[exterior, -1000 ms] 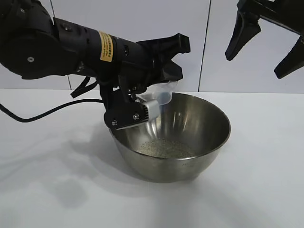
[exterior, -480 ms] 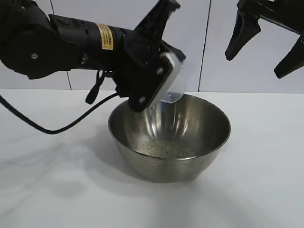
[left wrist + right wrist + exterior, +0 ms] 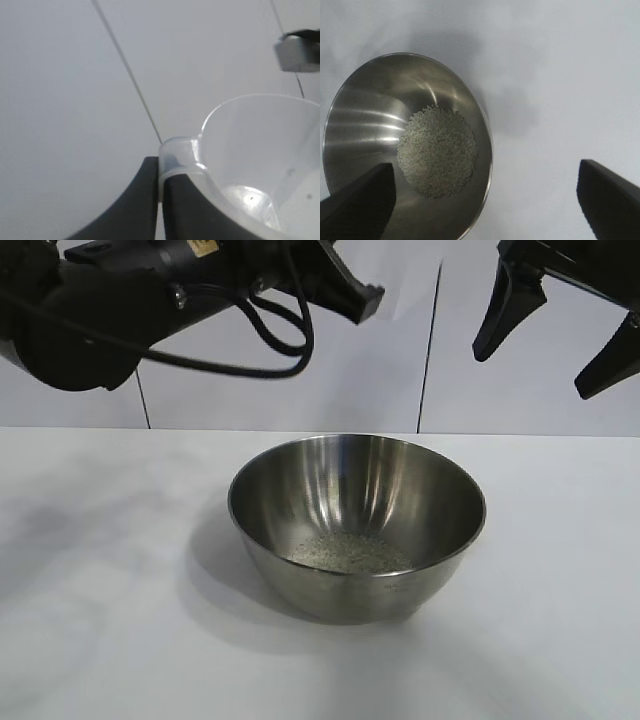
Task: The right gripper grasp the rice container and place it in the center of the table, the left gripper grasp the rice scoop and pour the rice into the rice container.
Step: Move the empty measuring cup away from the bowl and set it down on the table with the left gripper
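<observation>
The rice container (image 3: 357, 502), a shiny steel bowl, stands in the middle of the table (image 3: 110, 620) with a patch of rice (image 3: 350, 552) at its bottom. My left gripper (image 3: 352, 292) is high above the bowl's left rear. In the left wrist view it (image 3: 160, 172) is shut on the handle of the rice scoop (image 3: 260, 160), which looks nearly empty. My right gripper (image 3: 533, 375) hangs open and empty at the upper right. Its wrist view looks down on the bowl (image 3: 365, 115) and the rice (image 3: 437, 152) between its spread fingers (image 3: 360, 200).
A white panelled wall (image 3: 480, 390) rises behind the table. White tabletop (image 3: 560, 100) surrounds the bowl on all sides.
My left gripper has swung up and away from the bowl's rim with the scoop, from pouring low over it to high above. The right gripper has not moved.
</observation>
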Tool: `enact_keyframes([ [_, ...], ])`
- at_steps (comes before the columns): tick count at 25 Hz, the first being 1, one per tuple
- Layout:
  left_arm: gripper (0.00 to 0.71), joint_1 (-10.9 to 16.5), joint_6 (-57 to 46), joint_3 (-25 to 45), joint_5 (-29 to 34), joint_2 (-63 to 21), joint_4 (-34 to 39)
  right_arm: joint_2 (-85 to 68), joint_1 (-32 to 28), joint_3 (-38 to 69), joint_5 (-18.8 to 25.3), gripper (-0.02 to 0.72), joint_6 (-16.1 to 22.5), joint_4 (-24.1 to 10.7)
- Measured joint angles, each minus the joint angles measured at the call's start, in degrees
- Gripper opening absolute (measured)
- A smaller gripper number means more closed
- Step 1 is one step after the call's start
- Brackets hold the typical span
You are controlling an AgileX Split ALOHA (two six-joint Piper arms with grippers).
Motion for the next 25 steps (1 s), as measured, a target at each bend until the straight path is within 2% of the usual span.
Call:
enact_keyframes([
  [5, 0.009, 0.86, -1.71, 1.29, 0.1, -2.05, -6.95, 0.0, 0.0, 0.0, -0.66, 0.683, 0.0, 0.06],
  [8, 0.009, 2.9, -1.85, 4.63, -0.08, -5.28, -7.68, 0.0, 0.0, 0.0, -0.83, 0.683, 0.0, 0.06],
  [11, 0.009, 6.04, -4.39, 9.25, -0.09, -8.03, -7.81, 0.0, 0.0, 0.0, -1.41, 0.683, 0.0, 0.06],
  [17, 0.009, 13.78, -11.44, 19.87, -0.14, -9.35, -0.86, 0.0, 0.0, 0.0, -1.9, 0.683, 0.0, 0.06],
  [22, 0.009, 17.53, -11.89, 27.57, -1.87, -9.35, 2.21, 0.0, 0.0, 0.0, -2.01, 0.683, -0.21, -0.06],
  [25, 0.009, 19.36, -11.89, 29.67, -2.98, -7.35, 4.63, 0.0, 0.0, 0.0, -2.01, 0.683, -0.21, -0.06],
])
